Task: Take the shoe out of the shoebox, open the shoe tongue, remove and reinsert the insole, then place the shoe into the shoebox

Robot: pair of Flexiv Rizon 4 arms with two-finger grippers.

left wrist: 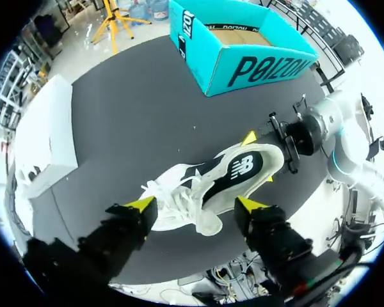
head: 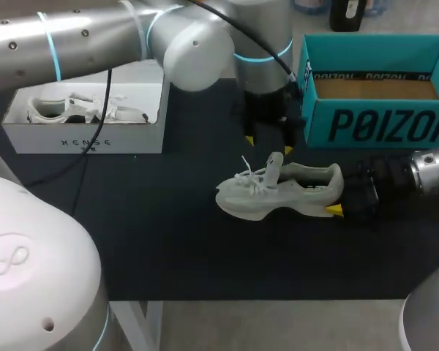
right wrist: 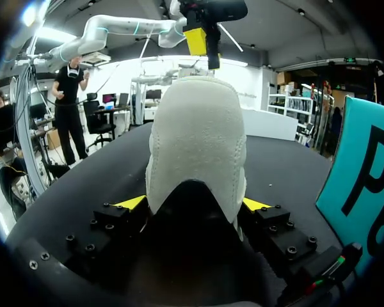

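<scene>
A cream sneaker (head: 278, 191) lies on the black table mat, toe to the left, with its tongue (head: 274, 167) pulled upright. My right gripper (head: 339, 203) is shut on the heel; in the right wrist view the heel (right wrist: 195, 147) fills the gap between the fingers of that gripper (right wrist: 193, 204). My left gripper (head: 269, 142) hangs just above the laces, open and holding nothing. In the left wrist view its gripper (left wrist: 195, 206) stands wide apart over the sneaker (left wrist: 211, 185). The teal shoebox (head: 380, 124) stands open at the back right.
A white box (head: 88, 135) holding another pale shoe sits at the back left. Bare black mat (head: 168, 241) stretches in front of and left of the sneaker. The teal shoebox's wall (right wrist: 365, 173) is close beside my right gripper.
</scene>
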